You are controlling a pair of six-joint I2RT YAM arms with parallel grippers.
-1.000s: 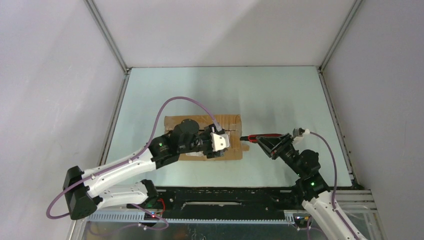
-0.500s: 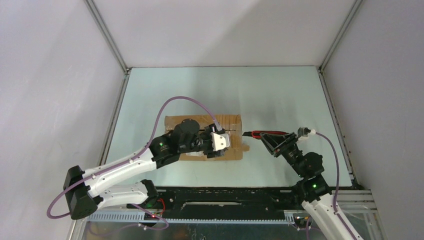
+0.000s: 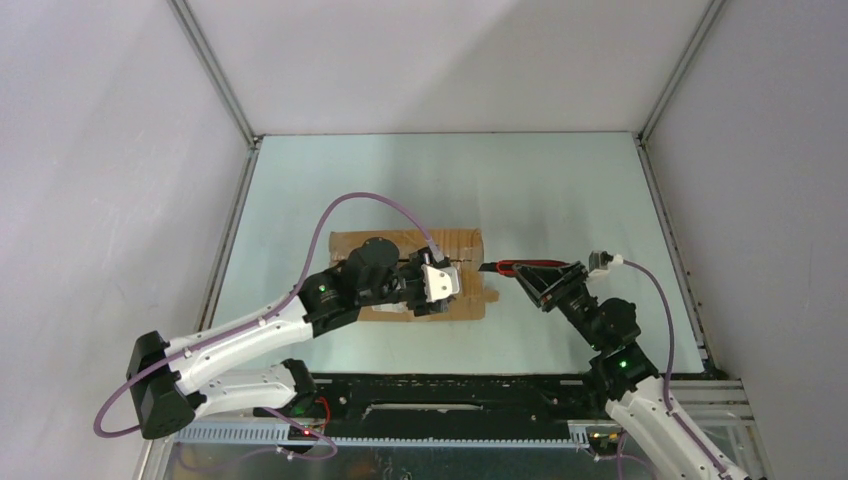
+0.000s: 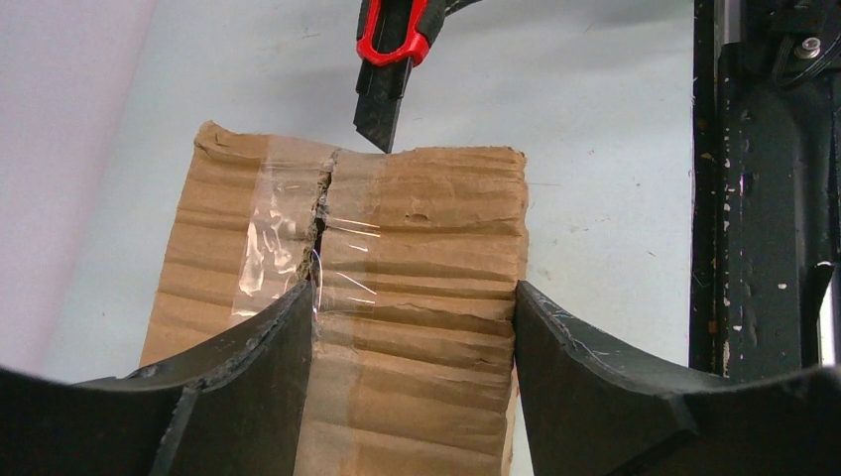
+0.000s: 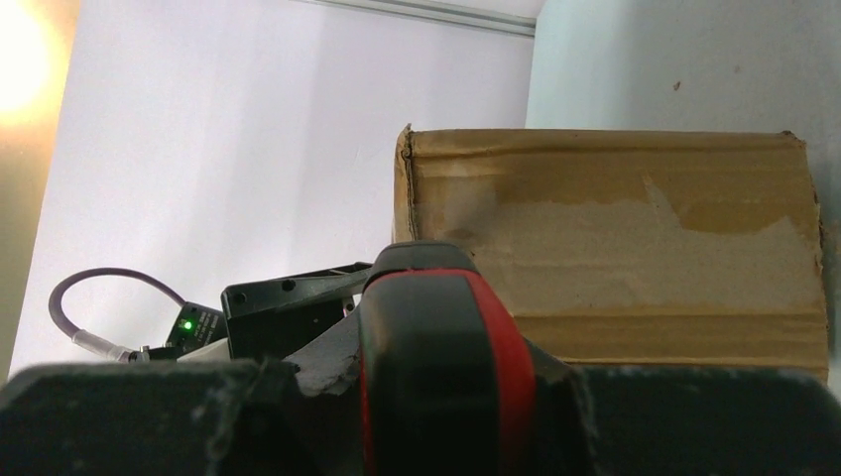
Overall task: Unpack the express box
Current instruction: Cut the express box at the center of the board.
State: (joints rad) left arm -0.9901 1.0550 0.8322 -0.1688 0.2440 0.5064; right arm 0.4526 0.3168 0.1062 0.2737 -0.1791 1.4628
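Matt brown corrugated cardboard express box (image 4: 417, 258), glossy clear tape (image 4: 278, 228) wrinkled over its torn seam, red-and-black plastic knife (image 4: 392, 40)

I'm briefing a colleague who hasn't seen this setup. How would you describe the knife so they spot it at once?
On the pale green table, find the brown express box lying near the middle. Just right of its end, the right gripper holds the utility knife, tip pointing at the box. It alone has a red-and-black handle.
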